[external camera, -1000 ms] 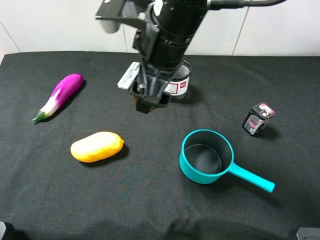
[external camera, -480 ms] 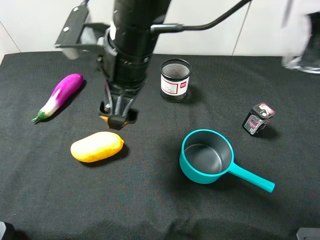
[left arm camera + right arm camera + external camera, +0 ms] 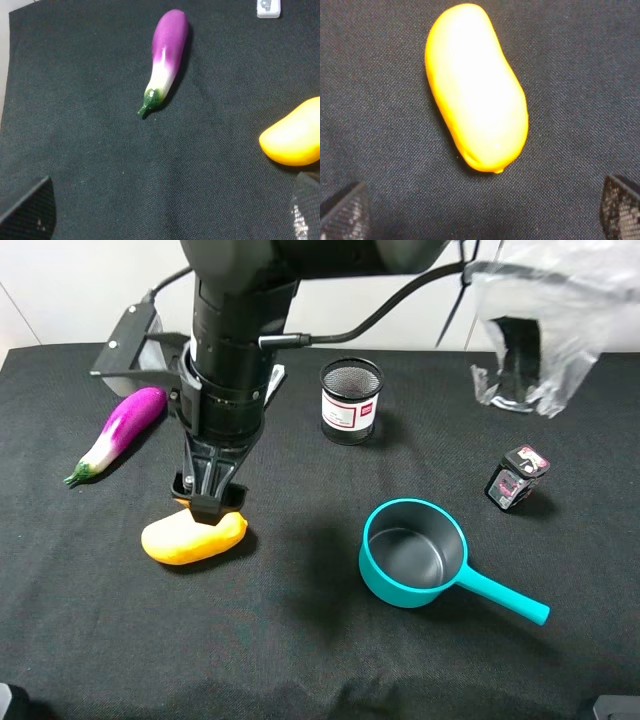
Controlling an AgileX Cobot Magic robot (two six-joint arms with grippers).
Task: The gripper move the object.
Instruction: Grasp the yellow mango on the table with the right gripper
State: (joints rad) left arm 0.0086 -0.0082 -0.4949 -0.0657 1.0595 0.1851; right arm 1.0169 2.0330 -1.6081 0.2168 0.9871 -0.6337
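The yellow-orange mango (image 3: pixel 193 535) lies on the black cloth at the front left. It also shows in the right wrist view (image 3: pixel 475 85) and at the edge of the left wrist view (image 3: pixel 295 137). My right gripper (image 3: pixel 210 495), on a thick black arm reaching across the middle, hangs just above the mango's far side. In the right wrist view the right gripper (image 3: pixel 480 210) is open and empty, with the fingertips (image 3: pixel 345 212) wide apart. My left gripper (image 3: pixel 165 217) is open and empty, high over the cloth, apart from the mango.
A purple-and-white eggplant (image 3: pixel 120 430) lies at the far left, also in the left wrist view (image 3: pixel 166 52). A teal saucepan (image 3: pixel 412 552) sits front right. A mesh cup (image 3: pixel 351 400) stands at the back centre. A small black-and-pink item (image 3: pixel 517 477) and a clear plastic bag (image 3: pixel 530 330) are at the right.
My right arm has swung left and down, from beside the mesh cup to just above the mango. The mango, eggplant and saucepan have not moved.
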